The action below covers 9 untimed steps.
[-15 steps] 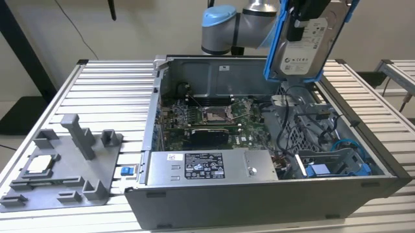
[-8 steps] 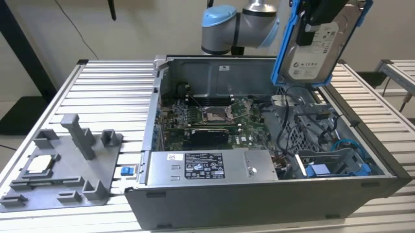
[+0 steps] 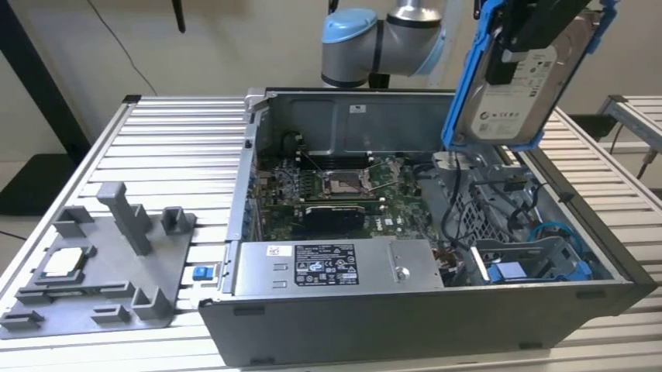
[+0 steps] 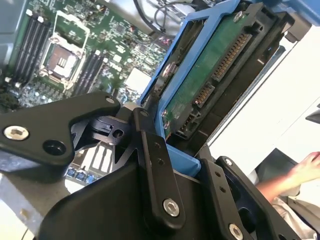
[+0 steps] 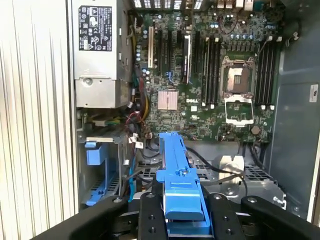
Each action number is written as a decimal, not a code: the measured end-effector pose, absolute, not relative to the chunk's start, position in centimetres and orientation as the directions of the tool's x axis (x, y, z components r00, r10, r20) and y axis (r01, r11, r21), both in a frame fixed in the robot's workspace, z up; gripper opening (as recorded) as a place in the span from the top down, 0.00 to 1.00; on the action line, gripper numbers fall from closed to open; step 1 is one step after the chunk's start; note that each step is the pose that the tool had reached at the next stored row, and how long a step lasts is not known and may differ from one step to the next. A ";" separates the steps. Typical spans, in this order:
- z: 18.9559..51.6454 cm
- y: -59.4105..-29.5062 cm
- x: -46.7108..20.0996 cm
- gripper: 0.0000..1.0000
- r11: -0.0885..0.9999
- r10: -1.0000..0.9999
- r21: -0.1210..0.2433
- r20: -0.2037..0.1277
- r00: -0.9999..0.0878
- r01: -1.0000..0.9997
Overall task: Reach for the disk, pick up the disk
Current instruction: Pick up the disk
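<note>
Exterior view, upper right of the frame: my gripper is clamped on the disk, which hangs clear above the open computer case. Reach and pickup look complete.

The case lies open on the table, filling the exterior view's right half. The stand sits on the table at 9 o'clock from the case, near it but apart. Inside the case, the board lies on the floor at the middle, the supply at 6 o'clock from it against the near wall, and the bay at 3 o'clock from the supply. The disk hangs tilted above the case at 2 o'clock from the board, clear of everything inside, clamped in the gripper.
</note>
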State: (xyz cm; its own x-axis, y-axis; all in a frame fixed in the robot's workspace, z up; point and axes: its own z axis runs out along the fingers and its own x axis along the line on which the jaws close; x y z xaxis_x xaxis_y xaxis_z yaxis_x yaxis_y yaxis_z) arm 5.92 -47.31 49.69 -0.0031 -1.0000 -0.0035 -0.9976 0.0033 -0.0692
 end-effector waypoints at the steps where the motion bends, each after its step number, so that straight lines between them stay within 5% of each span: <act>1: 49.7 -47.6 6.0 1.00 0.003 -1.000 -0.069 -0.004 -0.003 -0.998; 9: 49.5 -50.5 6.7 1.00 0.003 -1.000 -0.067 -0.004 -0.003 -0.998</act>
State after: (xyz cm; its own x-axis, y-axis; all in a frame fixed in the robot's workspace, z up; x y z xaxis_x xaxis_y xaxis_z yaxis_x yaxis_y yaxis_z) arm 6.68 -50.48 49.51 -0.0031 -1.0000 -0.0038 -0.9977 0.0033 -0.0671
